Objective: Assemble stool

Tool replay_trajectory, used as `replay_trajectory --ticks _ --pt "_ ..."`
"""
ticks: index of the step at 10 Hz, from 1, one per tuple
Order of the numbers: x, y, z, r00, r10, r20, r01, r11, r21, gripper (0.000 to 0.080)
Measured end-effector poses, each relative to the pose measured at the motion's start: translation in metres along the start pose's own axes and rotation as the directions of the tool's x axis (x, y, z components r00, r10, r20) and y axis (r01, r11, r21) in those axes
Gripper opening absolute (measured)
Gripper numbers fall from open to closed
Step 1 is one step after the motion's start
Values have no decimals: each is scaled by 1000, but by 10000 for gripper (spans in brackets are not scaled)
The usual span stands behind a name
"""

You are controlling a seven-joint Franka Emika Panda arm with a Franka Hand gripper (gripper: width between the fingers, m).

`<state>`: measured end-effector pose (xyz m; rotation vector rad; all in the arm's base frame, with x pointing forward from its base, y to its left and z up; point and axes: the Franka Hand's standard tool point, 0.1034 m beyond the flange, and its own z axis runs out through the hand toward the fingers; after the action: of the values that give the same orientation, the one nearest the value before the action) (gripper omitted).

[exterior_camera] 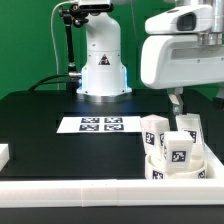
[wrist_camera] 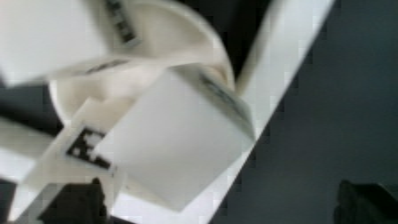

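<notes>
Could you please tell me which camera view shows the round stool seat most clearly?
The exterior view shows the seat best: sharp, whole near the front rail, with tagged legs standing on it. The wrist view is blurred and close, catching only part of its round rim behind the legs.

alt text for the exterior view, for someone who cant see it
A white robot gripper hangs just above white tagged stool legs standing on a round seat at the exterior view's right. Behind, a flat marker board lies on the black table before the arm's base.
</notes>
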<state>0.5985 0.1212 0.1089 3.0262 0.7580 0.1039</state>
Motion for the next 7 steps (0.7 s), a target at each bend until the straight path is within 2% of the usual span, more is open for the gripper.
replay_trajectory --ticks 1,4,7 --pt "1 1 -1 997 -75 4 75 997 -14 648" --pt "-2 5 1 966 -259 18 260 966 -21 648" --pt "-5 1 9 879 -475 48 477 879 -21 648"
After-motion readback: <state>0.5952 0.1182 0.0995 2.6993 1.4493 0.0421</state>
